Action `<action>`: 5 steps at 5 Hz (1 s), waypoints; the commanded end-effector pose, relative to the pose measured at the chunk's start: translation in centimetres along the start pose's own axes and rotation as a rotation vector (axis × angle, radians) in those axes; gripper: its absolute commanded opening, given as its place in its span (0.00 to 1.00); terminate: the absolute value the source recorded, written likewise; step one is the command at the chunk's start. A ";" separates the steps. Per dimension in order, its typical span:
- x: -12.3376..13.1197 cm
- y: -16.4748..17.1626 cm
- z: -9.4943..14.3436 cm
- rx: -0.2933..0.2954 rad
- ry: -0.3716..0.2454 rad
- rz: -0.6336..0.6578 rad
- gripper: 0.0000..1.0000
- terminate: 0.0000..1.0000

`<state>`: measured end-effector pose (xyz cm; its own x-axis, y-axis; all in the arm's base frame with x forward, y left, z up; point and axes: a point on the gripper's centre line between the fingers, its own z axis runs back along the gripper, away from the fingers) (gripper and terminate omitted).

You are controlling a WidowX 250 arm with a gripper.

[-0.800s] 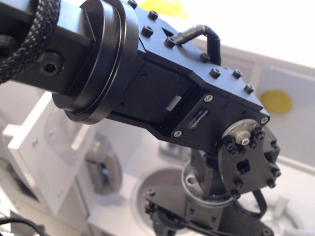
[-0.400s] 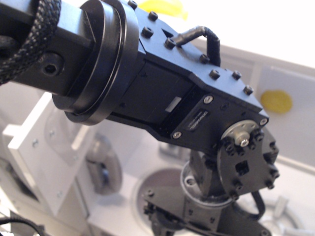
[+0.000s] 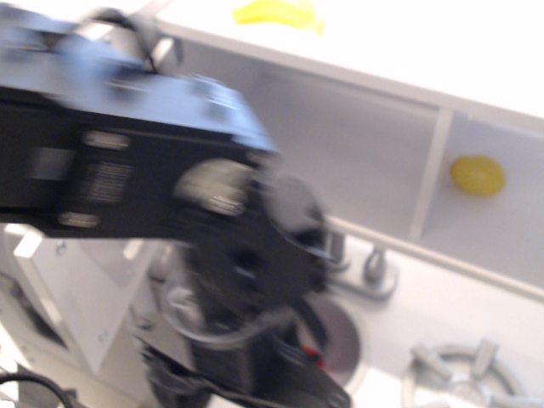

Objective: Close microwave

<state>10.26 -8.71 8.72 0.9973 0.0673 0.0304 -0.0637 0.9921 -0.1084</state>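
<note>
One view only, and much of its left side is taken up by the blurred black arm (image 3: 153, 170).

Left of the gripper (image 3: 255, 387): the microwave door (image 3: 72, 289) stands swung out, a white panel seen at an angle, low in the frame. We cannot make out its handle or window.

Gripper: a dark smeared mass at the bottom edge. We cannot tell whether the fingers are apart or together, nor whether anything touches the door.

Above and right of the gripper: the microwave (image 3: 357, 144), its white cavity open and, as far as we see, empty. The task is not yet done.

Further right: a grey fitting (image 3: 374, 272) on the counter just below the cavity, a lemon (image 3: 478, 174) in the small cubby beyond the dividing wall, and a grey burner (image 3: 459, 374) low at the right. A yellow item (image 3: 276, 13) lies on top of the unit.

Risks, our judgement:
- The push may land near the hinge instead of the free edge; the door then resists and the toy kitchen could shift.
- A fast sweep could bounce the door back open.
- The bulky wrist could snag the grey fitting or get caught between door and cavity.
- With the arm blocking part of the view, contact cannot be checked by eye.
</note>
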 end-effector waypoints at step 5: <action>4.1 10.0 10.6 -0.008 -0.119 0.154 1.00 0.00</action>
<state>13.24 2.50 17.61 0.9671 0.2331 0.1022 -0.2195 0.9671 -0.1287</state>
